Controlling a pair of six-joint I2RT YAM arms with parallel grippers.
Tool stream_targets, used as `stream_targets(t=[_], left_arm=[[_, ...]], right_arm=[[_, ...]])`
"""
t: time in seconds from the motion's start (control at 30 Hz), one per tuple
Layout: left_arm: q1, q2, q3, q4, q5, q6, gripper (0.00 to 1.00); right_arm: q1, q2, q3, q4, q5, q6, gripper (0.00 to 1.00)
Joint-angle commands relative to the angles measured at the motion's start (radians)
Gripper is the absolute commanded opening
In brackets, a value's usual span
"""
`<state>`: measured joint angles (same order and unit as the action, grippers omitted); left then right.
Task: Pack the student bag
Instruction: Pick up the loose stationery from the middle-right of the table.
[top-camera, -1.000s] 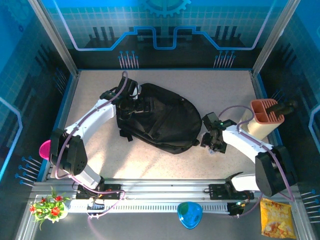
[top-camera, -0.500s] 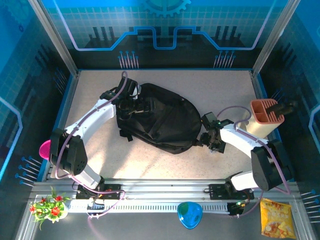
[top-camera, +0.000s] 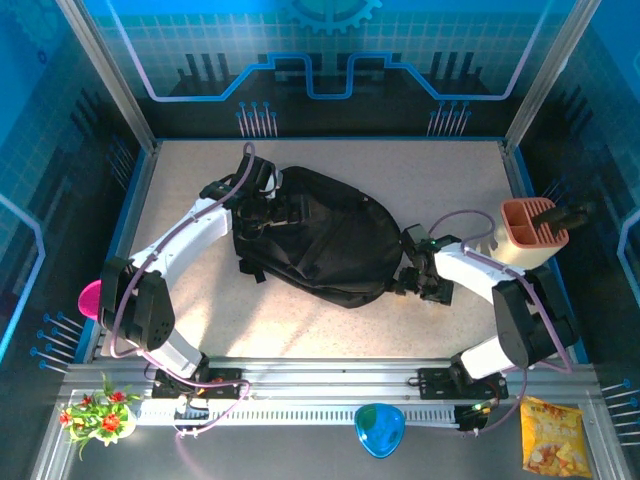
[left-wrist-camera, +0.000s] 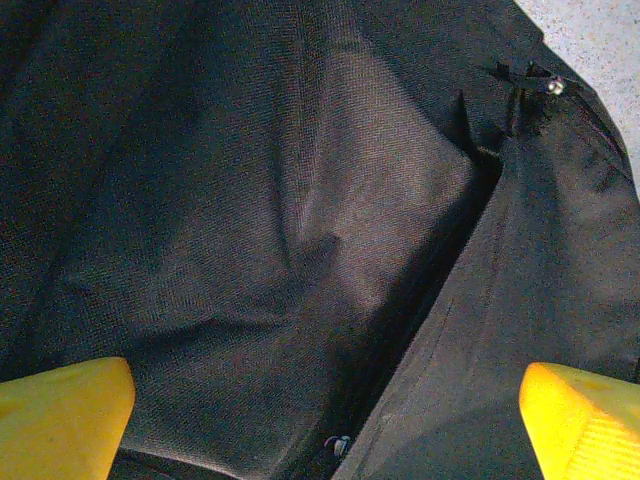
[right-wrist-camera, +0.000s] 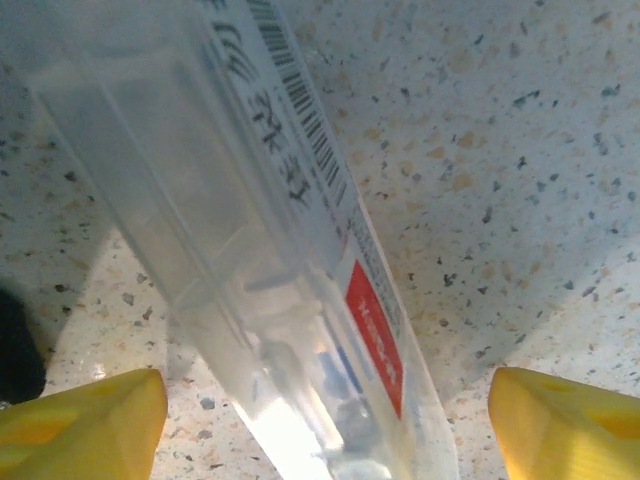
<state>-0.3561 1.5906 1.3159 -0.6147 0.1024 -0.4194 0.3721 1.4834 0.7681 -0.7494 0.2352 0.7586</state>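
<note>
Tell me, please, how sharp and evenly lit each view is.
Top external: sharp, evenly lit, though the student bag shows little detail. Left wrist: dim; fabric weave sharp, yellow fingertips blurred. Right wrist: glare whitens the near end of the clear plastic case; the speckled table is crisp.

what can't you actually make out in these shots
- Inside of the student bag: left wrist view, dark fabric folds hide any contents.
- Label on the clear case, which lies between the open fingers of the right tool: right wrist view, print too blurred to read, and both ends of the case are cut off by the frame edges.
- Dark items in the orange holder: top view, too small to identify.
</note>
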Motion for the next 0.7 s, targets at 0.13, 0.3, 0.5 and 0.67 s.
stream_targets(t=[0.13, 0.3, 0.5, 0.67], left_arm=[[0.01, 0.015, 0.016, 0.003, 0.026, -0.006, 0.99], [0.01, 0.022, 0.022, 0.004, 0.034, -0.007, 0.99], [0.011, 0.025, 0.029, 0.009, 0.046, -0.012, 0.99], [0.009, 0.034, 0.031, 0.022, 0.085, -0.023, 0.99]], right_arm=[[-0.013, 0.007, 0.019, -0.024, 0.003, -0.013, 0.62], [-0.012, -0.005, 0.031, -0.055, 0.027, -0.012, 0.47], [-0.012, -0.053, 0.042, -0.069, 0.036, -0.016, 0.21], [-0.014, -0.146, 0.067, -0.057, -0.006, -0.057, 0.14]])
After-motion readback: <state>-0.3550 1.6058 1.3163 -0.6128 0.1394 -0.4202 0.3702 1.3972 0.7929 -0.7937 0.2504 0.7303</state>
